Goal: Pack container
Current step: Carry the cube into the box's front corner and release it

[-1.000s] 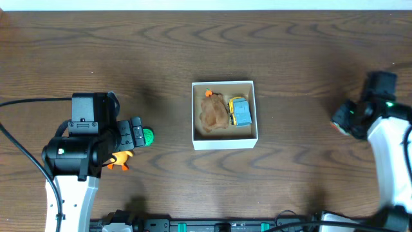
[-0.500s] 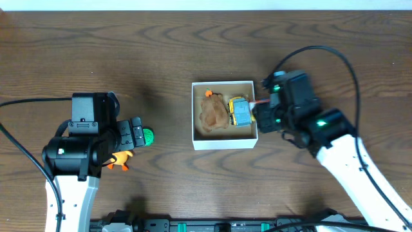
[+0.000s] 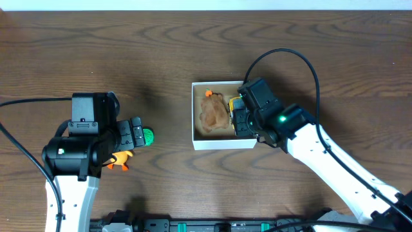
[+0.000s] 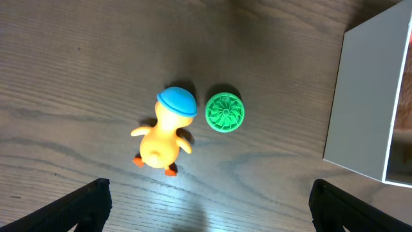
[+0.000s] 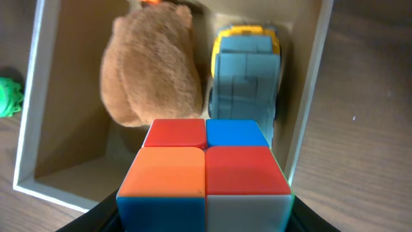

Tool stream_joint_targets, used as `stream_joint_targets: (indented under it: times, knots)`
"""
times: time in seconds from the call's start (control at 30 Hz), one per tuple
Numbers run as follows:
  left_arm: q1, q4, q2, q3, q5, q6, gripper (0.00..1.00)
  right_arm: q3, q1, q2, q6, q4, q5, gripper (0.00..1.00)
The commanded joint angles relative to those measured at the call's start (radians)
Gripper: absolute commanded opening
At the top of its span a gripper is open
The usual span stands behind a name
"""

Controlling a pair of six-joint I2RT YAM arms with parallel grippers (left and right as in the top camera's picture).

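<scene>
The container [image 3: 224, 142], a white-walled box with a tan inside, sits mid-table; it also shows in the right wrist view [image 5: 48, 96]. In it lie a brown plush [image 3: 213, 113] [image 5: 151, 71] and a blue-and-yellow toy car [image 5: 246, 71]. My right gripper [image 3: 239, 120] is shut on a coloured puzzle cube [image 5: 205, 171] and holds it over the box's right part. My left gripper [image 3: 136, 135] [image 4: 206, 209] is open and empty, above a yellow duck with a blue cap [image 4: 164, 136] and a green round toy [image 4: 224, 112] on the table left of the box.
The duck [image 3: 120, 161] and green toy [image 3: 149, 136] lie beside the left arm. The box's white wall [image 4: 367, 103] shows at the right of the left wrist view. Cables trail from both arms.
My right arm has swung in from the far right to over the box's right side, carrying the cube. The left arm has not moved.
</scene>
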Motion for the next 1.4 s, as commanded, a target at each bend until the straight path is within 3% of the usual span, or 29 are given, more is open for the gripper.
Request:
stream_joint_targets:
  times: [0.0,0.3,0.63,0.97,1.07,1.23,1.37]
  knots:
    - [0.005,-0.002,0.002,0.016,-0.002,-0.005,0.98,0.012,0.01,0.023,0.092,-0.014,0.023,0.42]
    - [0.005,-0.002,0.002,0.016,-0.002,-0.005,0.98,0.012,0.01,0.051,0.152,-0.063,0.036,0.45]
    - [0.005,-0.001,0.002,0.016,-0.002,-0.005,0.98,0.012,0.011,0.053,0.152,-0.068,0.034,0.71]
    - [0.005,-0.002,0.002,0.016,-0.002,-0.005,0.98,0.012,0.011,0.053,0.149,-0.053,0.032,0.67]
    - [0.005,-0.002,0.002,0.016,-0.002,-0.005,0.98,0.019,0.01,0.048,0.06,0.015,0.036,0.65]
    - [0.005,-0.002,0.002,0.016,-0.002,-0.005,0.98,0.158,-0.02,0.04,-0.015,-0.024,0.19,0.69]
    - [0.005,-0.002,0.002,0.016,-0.002,-0.005,0.98,0.317,-0.116,0.027,0.085,-0.203,0.369,0.79]
